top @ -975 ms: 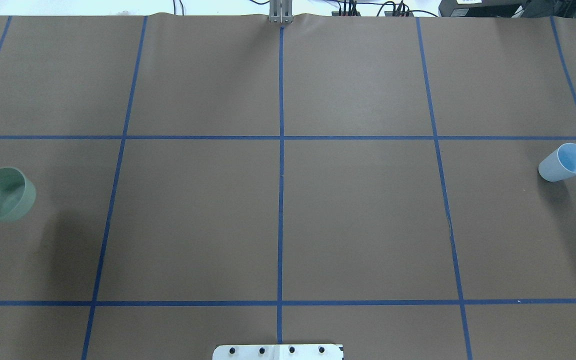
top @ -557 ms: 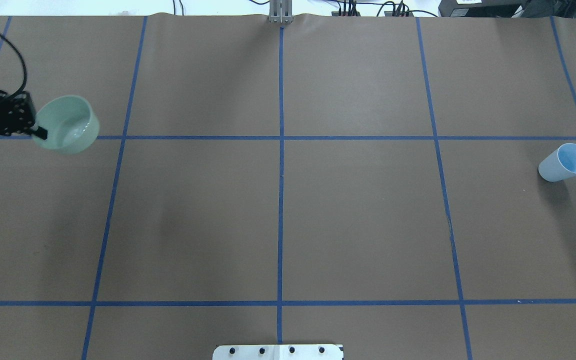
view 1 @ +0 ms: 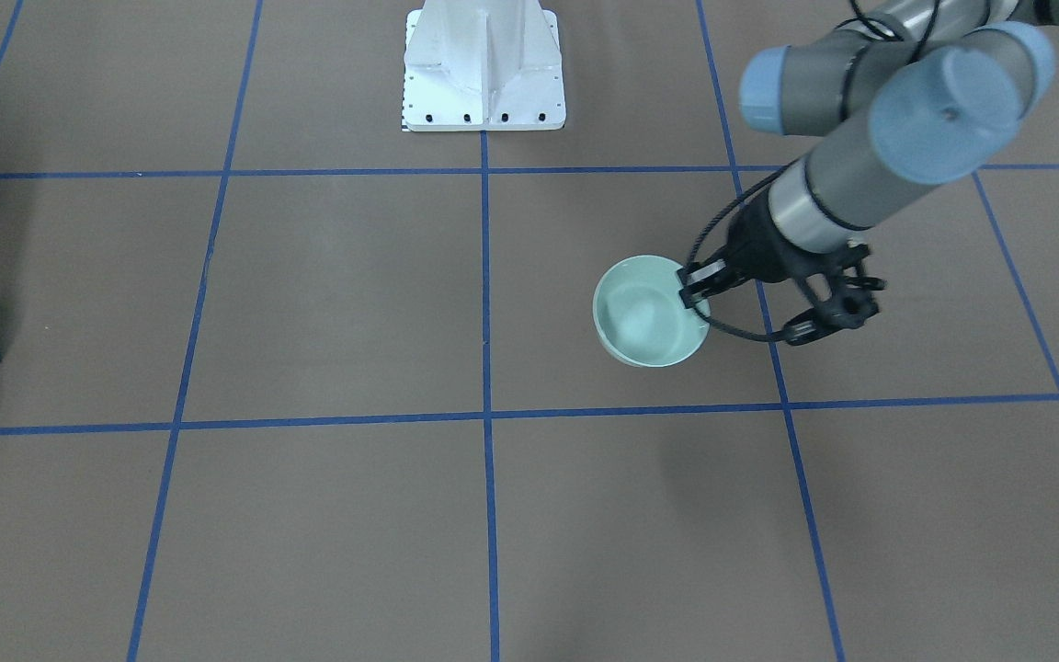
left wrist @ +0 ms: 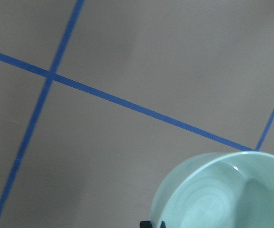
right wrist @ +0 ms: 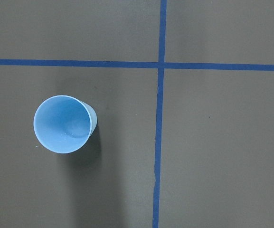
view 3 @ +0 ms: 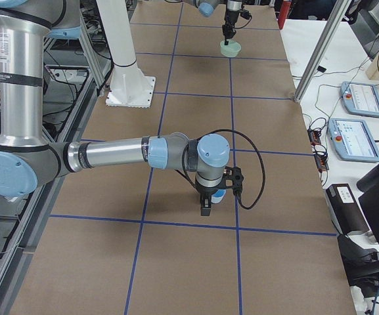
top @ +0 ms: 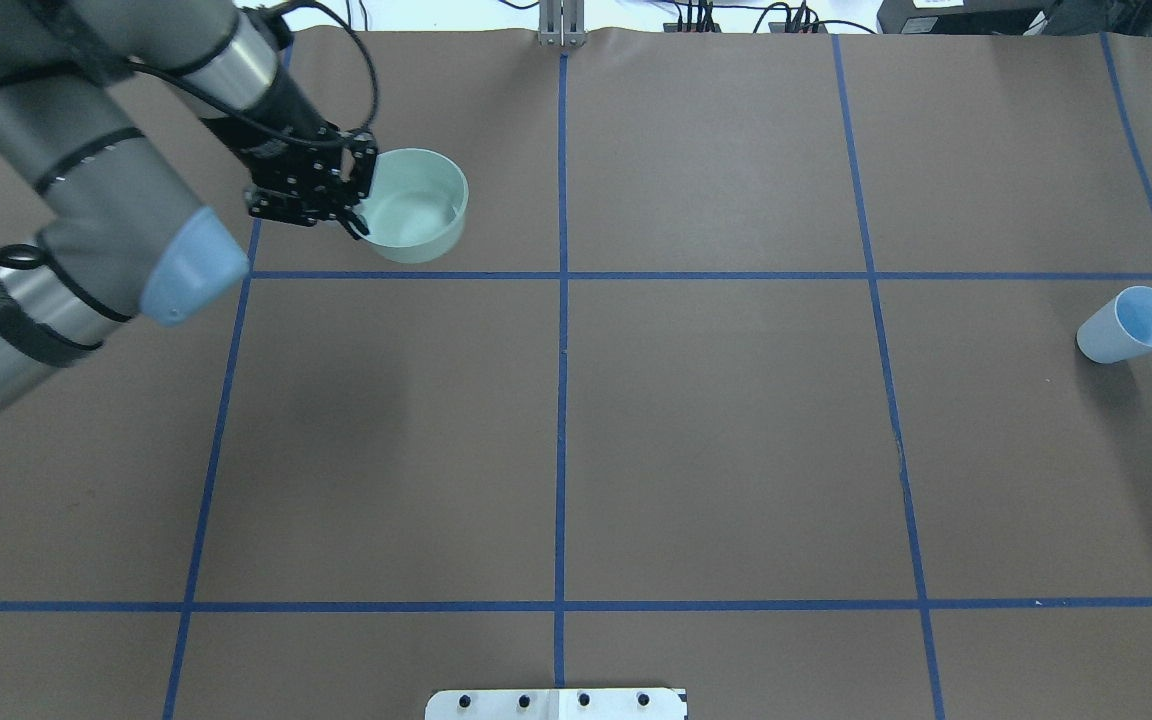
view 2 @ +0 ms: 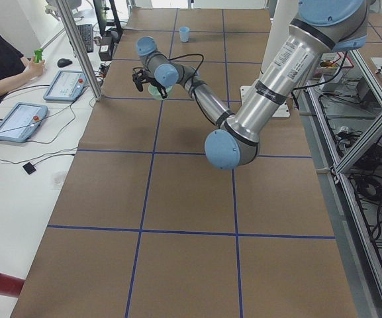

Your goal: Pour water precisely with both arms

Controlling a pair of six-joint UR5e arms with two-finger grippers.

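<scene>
While the left gripper point(top: 358, 214) clamps the mint-green round bowl point(top: 426, 245) by its rim, we judge it rigid and light, its inside empty. Right gripper point(view 3: 206, 207), well apart from bowl: jaws wide open.

I'm seeing my silver-grey tubular left arm point(top: 86, 190), pale blue joint caps point(top: 191, 265), thin black cable point(view 3: 262, 167) looping at each wrist; right arm point(view 3: 110, 154) matches it.

Bright, even overhead light casts soft shadows on the table point(top: 716, 420). The left wrist view looks slightly blurred.
</scene>
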